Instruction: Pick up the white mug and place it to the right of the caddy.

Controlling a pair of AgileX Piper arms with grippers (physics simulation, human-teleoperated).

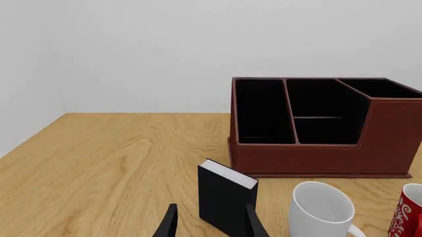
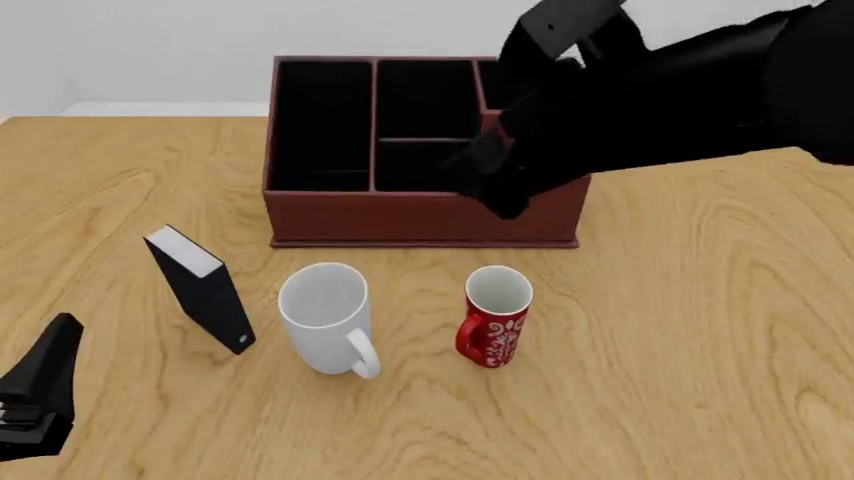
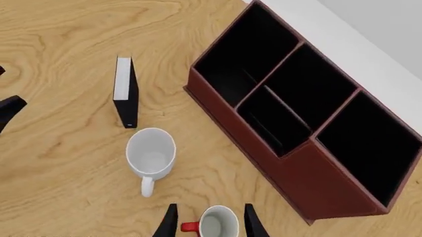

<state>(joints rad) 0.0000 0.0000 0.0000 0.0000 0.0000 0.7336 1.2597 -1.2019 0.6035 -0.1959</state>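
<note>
The left gripper (image 2: 38, 395) is idling open and empty at the near bench (image 2: 694, 380) edge. The right gripper (image 3: 207, 222) is hovering open above the red mug (image 2: 495, 318). The white mug (image 2: 327, 318) is standing upright between a black box (image 2: 203, 288) and the red mug, before the caddy (image 2: 424, 215), with open bench to the right.

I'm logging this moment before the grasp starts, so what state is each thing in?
white mug: upright, empty, on the table, not held.
red mug: upright, empty, to the white mug's right.
caddy: upright, visible compartments empty.
black book-like box: standing on end.
left end effector: open, empty.
right end effector: open, empty, above the red mug.
</note>
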